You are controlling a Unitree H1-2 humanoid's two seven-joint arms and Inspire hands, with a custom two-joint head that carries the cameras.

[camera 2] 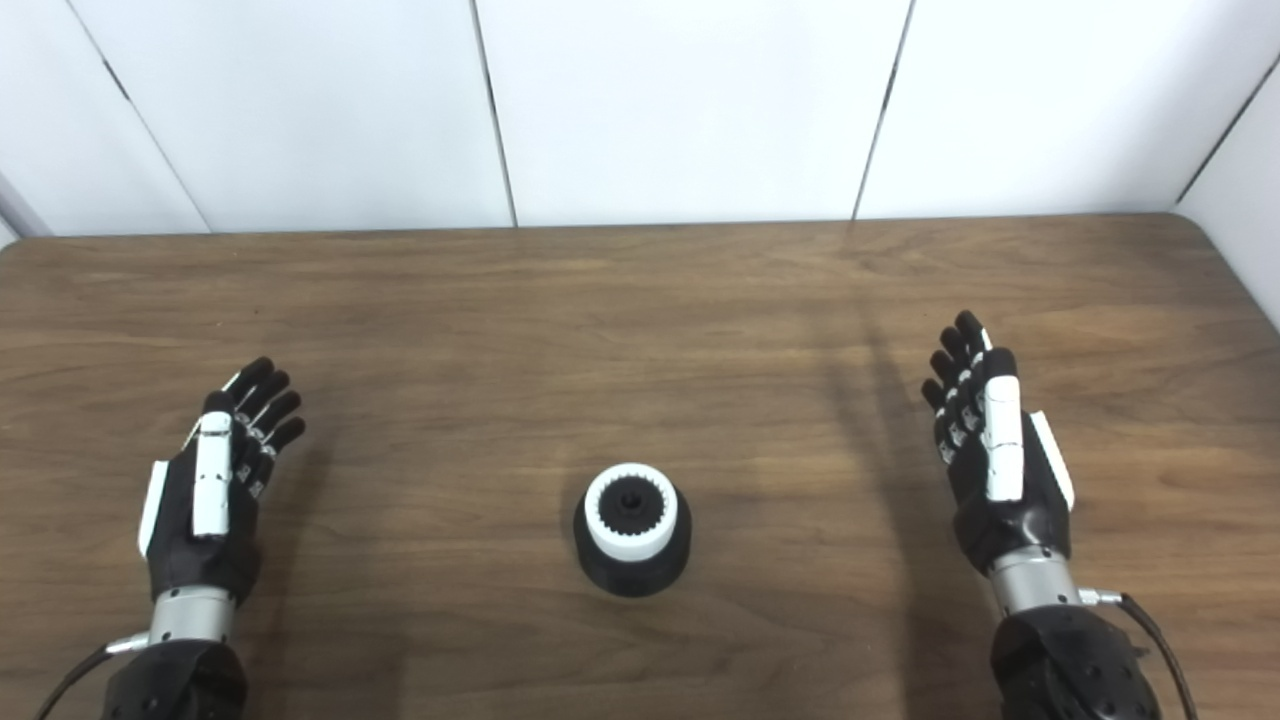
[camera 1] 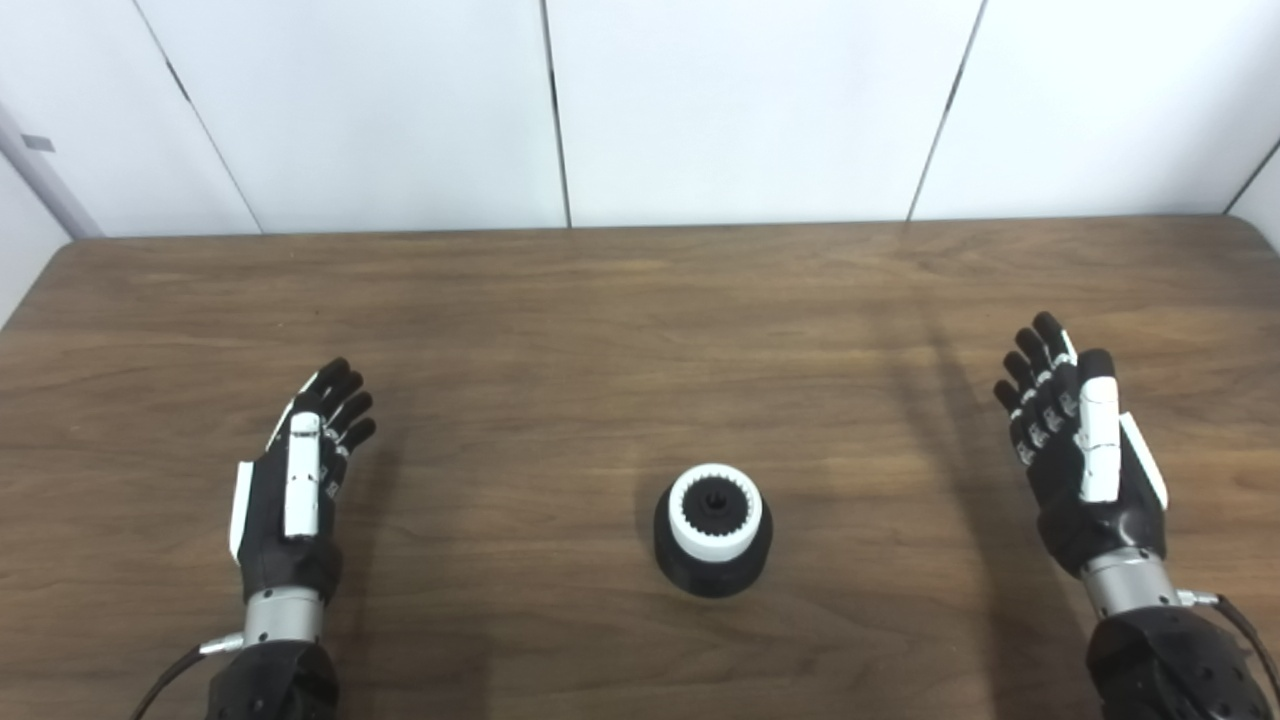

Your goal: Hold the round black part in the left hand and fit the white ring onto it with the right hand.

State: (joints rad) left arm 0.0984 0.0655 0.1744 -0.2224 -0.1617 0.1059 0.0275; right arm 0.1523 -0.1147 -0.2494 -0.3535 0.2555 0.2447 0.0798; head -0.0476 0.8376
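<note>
Left eye view first: the round black part [camera 1: 712, 560] stands on the wooden table [camera 1: 560, 330], near its front edge and about midway between the two hands. The white ring [camera 1: 714, 512] already sits on top of it, its toothed inner edge showing around a dark centre. The left hand [camera 1: 295, 485] lies well to the left, fingers partly curled, holding nothing. The right hand [camera 1: 1085, 460] is well apart on the other side, open wider and empty.

Both pieces look like hard moulded or printed plastic, so I judge them stiff, light and not fragile. The black part flares toward its base, so its lower wall offers the broadest hold for the left hand. The ring's smooth outer rim is the place to pinch; it may be a little slippery.

Right eye view: the same scene shows from a little to one side, with the black part and ring again between the open hands and touching neither. The ring seems level on the part, though how deeply it is seated cannot be told.

No brand, label or writing is readable in either view.
</note>
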